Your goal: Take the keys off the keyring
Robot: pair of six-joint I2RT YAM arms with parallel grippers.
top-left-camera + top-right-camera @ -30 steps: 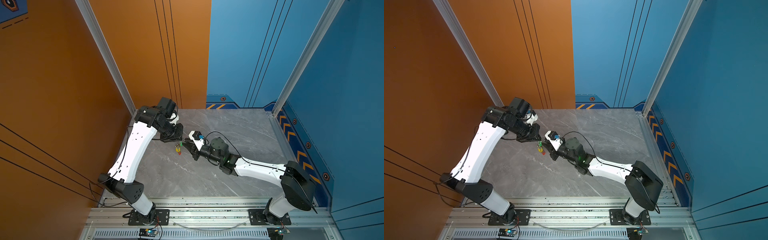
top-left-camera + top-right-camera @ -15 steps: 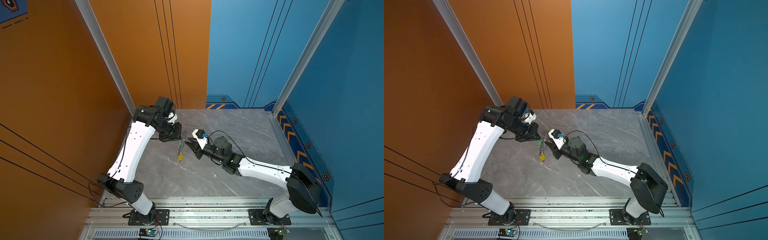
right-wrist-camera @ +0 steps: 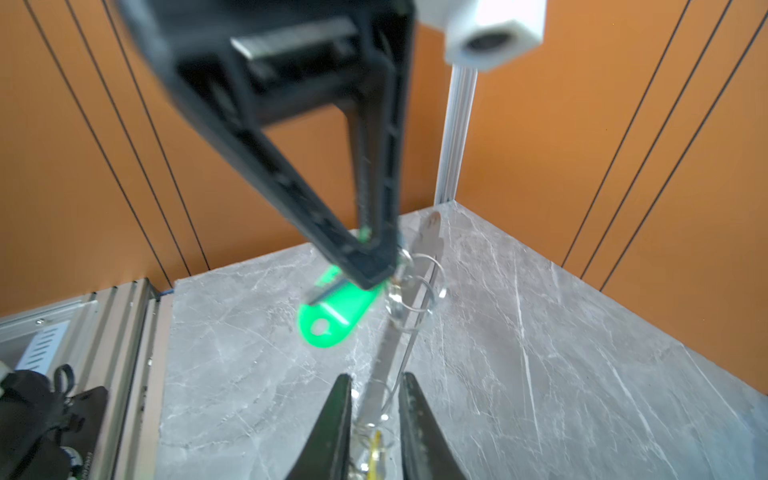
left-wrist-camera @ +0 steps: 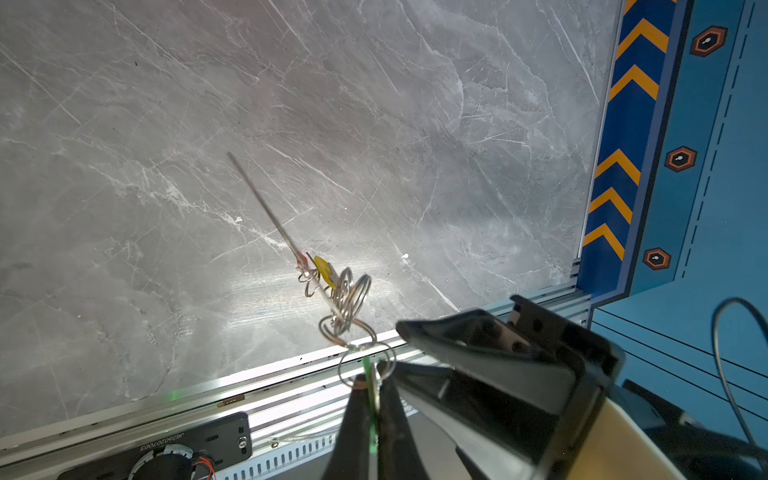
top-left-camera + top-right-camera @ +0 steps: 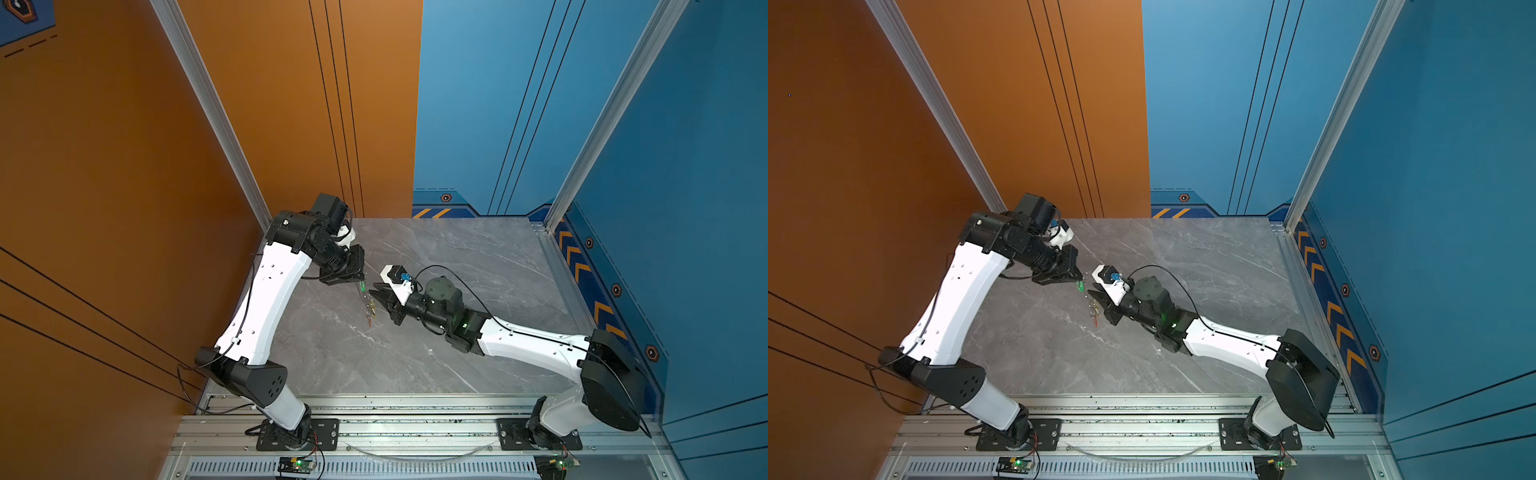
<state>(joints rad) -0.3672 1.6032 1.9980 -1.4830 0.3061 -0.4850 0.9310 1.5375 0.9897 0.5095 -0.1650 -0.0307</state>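
Right, in both top views the left gripper (image 5: 360, 277) was clamped shut on the green key (image 5: 362, 286), held high enough that the keyring (image 5: 369, 309) dangled clear of the table (image 5: 478, 249). The right gripper (image 5: 380, 305) sat level with the bundle, just beside it. Over to the left wrist view: the green key (image 4: 367, 368) showed edge-on between the closed jaws. The wire rings (image 4: 351, 297), the yellow key (image 4: 326, 270) and the keyring (image 4: 266, 206), a thin sliver here, were strung out beyond them. That hang likely pulled the chain straight. Now the right wrist view, and the right gripper (image 3: 376, 415) had its jaws apart, one on each side of the keyring (image 3: 384, 357), with a gap showing on both sides, so nothing was gripped. It looked lined up to pinch the keyring, which would let the two arms work the green key (image 3: 336, 311) off against each other.
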